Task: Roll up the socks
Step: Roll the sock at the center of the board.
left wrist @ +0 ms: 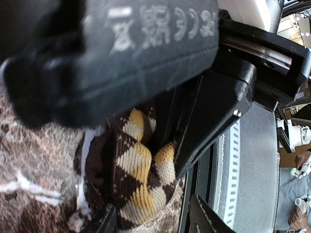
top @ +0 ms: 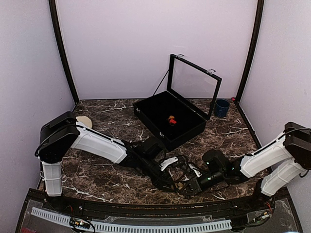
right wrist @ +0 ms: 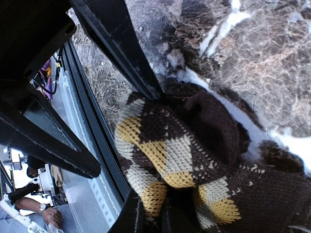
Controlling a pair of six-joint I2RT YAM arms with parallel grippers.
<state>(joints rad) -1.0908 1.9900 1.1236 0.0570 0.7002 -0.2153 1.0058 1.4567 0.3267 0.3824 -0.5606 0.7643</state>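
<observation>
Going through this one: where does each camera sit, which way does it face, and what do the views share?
Top external: high behind the bases, looking down across the marble table to the open black box; left arm and right arm show.
Left wrist: low, facing down toward the near-edge rail; left gripper open, either side of the tan-diamond sock.
Right wrist: low, facing the same rail; right gripper pinches that sock.
Shared: both wrist views show the sock and rail.

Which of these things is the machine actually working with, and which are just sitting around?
In the job: tan-diamond sock, being handled.
Lying about: open black box holding a small red-and-orange bundle; blue cup; pale round thing.
</observation>
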